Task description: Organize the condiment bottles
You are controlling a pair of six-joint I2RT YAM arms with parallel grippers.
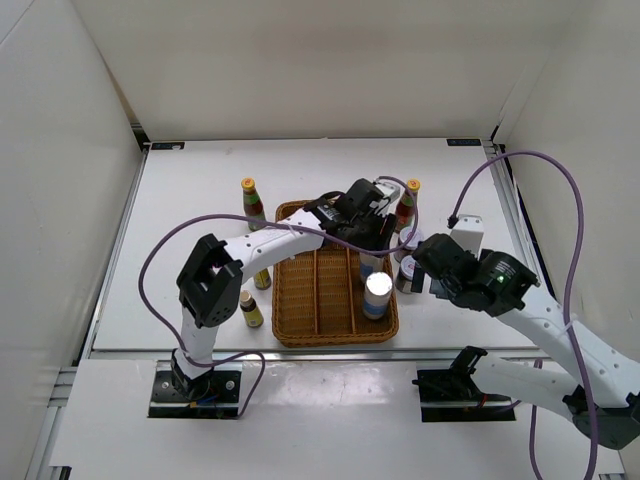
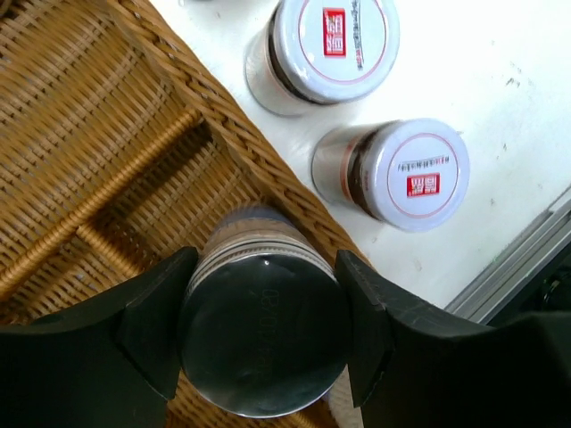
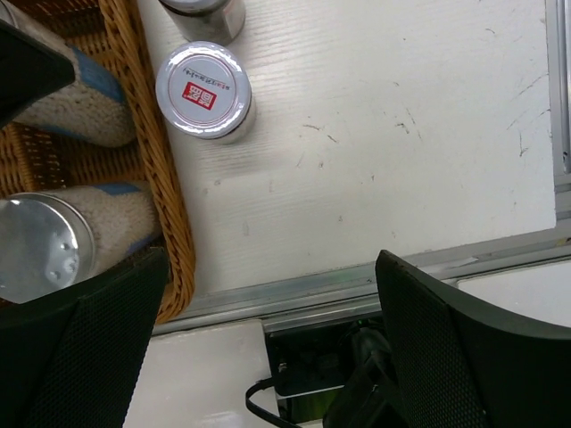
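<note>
While left arm stretched across woven wicker tray (image 1: 320,300): left gripper (image 2: 263,325) clamped silver-lidded cylindrical jar (image 2: 265,361) at right compartment's rim.
Right arm: folded at elbow, right gripper (image 3: 268,343) gaped wide, empty, beside tray's near corner.

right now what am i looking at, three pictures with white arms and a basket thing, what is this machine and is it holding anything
It is a robot with two white arms bolted to a table. The wide picture comes from a camera above and behind them: left arm, right arm. The other two pictures come from a small camera on each wrist, looking down past that arm's claw. The left claw grips a silver-lidded jar just inside the rim of a divided wicker tray. The right claw is open and empty. Another jar stands in the tray, and two more jars stand on the table beside it. Two red sauce bottles and two small brown bottles are also outside it.
</note>
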